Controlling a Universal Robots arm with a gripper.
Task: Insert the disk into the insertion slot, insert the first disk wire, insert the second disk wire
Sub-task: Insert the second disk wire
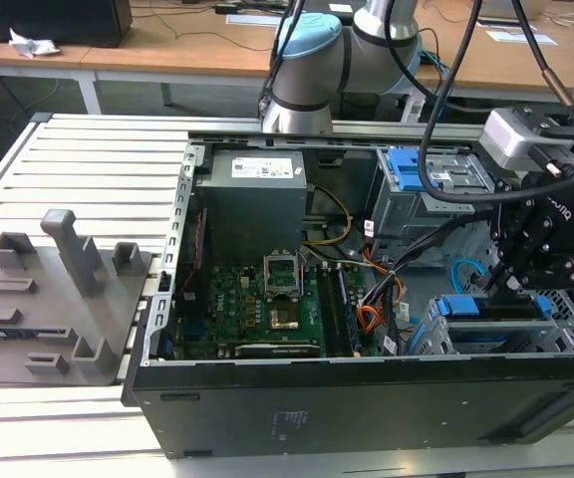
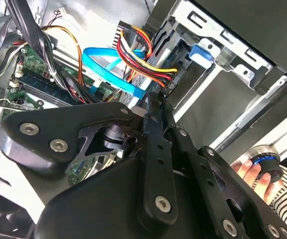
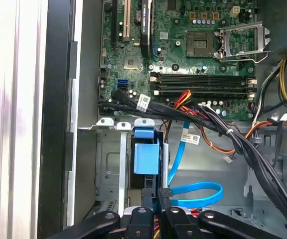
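Low at the exterior view's right, the disk sits in the insertion slot, and the claw above looks pinched shut on the stiff black plug of the light, limp blue disk wire, probably the firmest place to hold it.

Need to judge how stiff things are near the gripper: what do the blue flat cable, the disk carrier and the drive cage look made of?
Blue flat cable: flexible glossy plastic sheath; it loops freely. Disk carrier: bright blue, matte moulded plastic by its look. Drive cage: dull silvery sheet metal with punched holes and folded tabs, likely steel. The gripper sits just by them.
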